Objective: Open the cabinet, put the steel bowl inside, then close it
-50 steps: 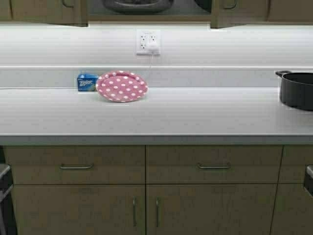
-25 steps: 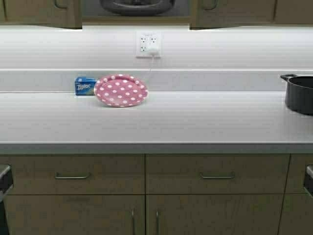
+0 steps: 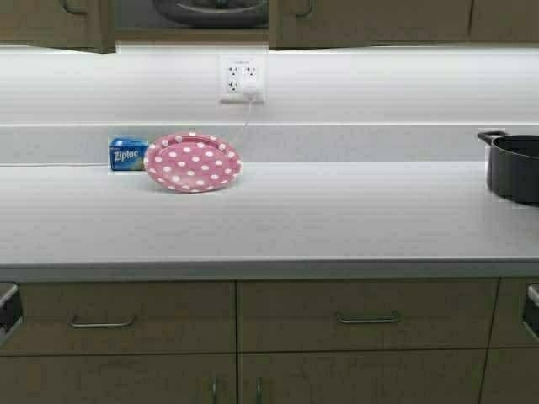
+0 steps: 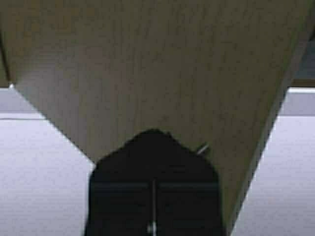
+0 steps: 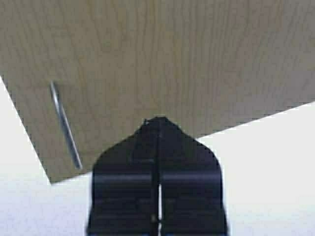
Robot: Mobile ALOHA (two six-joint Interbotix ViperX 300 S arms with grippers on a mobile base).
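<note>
Closing fast, the base drives on and the cabinet (image 3: 278,21) doors narrow around the steel bowl (image 3: 210,12) inside, both grippers (image 4: 153,147) (image 5: 158,123) pinched shut pressing the doors.

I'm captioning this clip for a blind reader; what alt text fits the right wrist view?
The right gripper, fingers shut, presses its tip against a tan wood-grain cabinet door. A slim metal handle runs along the door beside it.
</note>
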